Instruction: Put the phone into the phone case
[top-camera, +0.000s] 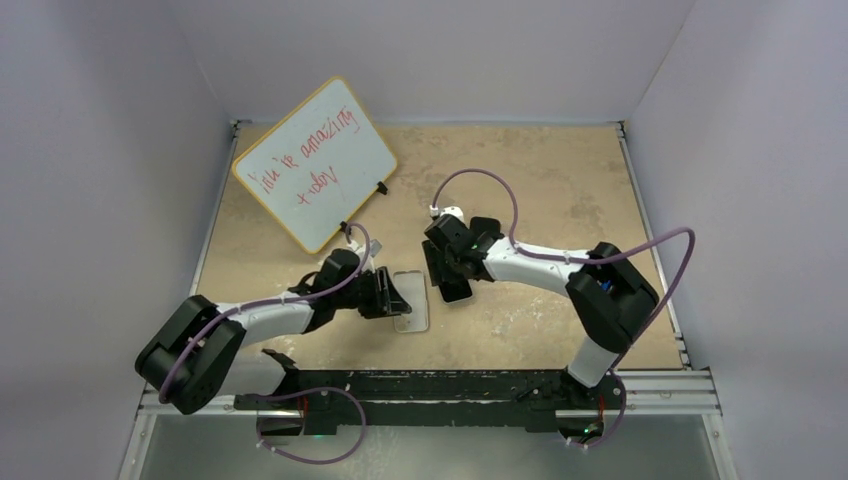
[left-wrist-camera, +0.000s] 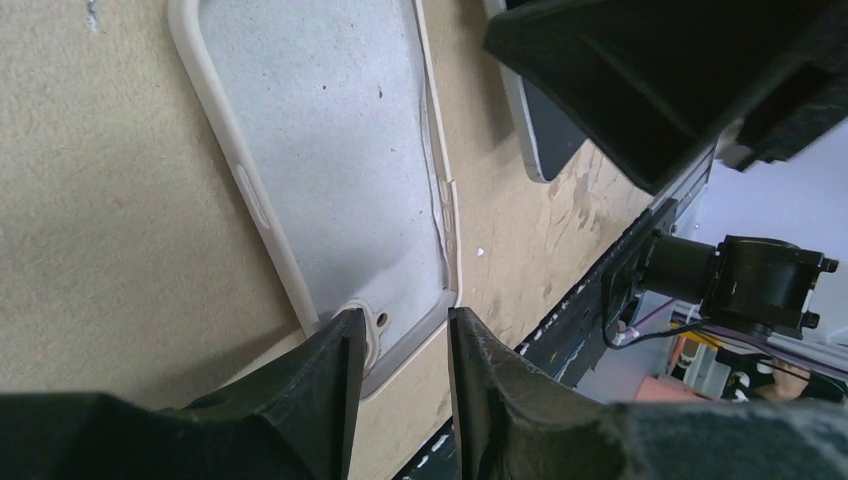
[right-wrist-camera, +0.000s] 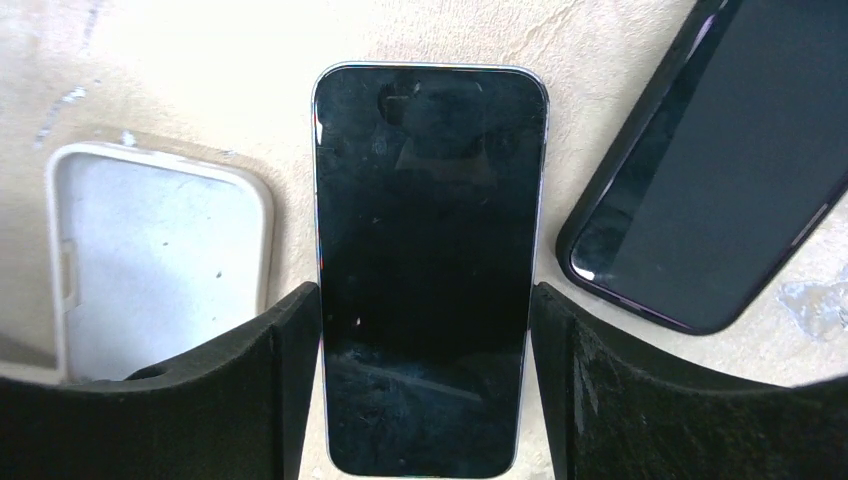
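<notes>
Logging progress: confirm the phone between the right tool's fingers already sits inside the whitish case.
Wrong. The phone is between the fingers of the right tool, but outside the whitish case, which lies empty beside it; the right wrist view shows this.

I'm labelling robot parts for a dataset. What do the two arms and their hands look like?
The left arm and right arm are white tubular links joined by bulky black housings, each trailed by a thin purple cable in loose loops. The left hand and right hand are black, each with two broad matte fingers tapering to blunt tips. No markings are readable.
</notes>
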